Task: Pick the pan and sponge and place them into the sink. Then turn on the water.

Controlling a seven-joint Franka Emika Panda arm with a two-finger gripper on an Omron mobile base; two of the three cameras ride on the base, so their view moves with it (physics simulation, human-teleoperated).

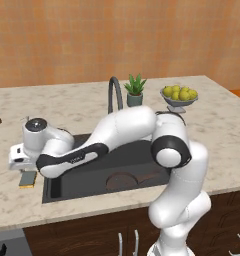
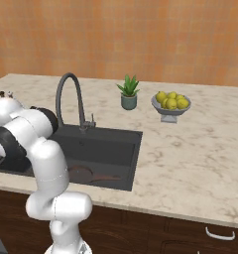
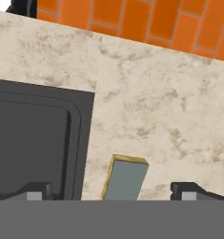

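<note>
Hovering wide open, the pincer (image 3: 111,189) straddles the sponge (image 3: 124,178) on the desk (image 3: 170,112), at nine o'clock of the sink (image 1: 92,175), where the pan (image 1: 123,181) lies. Descending off-centre could nudge the sponge askew.

pan (image 1: 123,180) partly behind arm, sponge (image 3: 125,178) end cut off

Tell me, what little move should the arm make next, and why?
Probably lower the open jaws straight down over the sponge and close on it. The pan already lies in the sink, while the sponge sits on the counter beside the sink's edge. In the hand view it lies between the two fingertips, so the hand seems roughly lined up above it.
</note>
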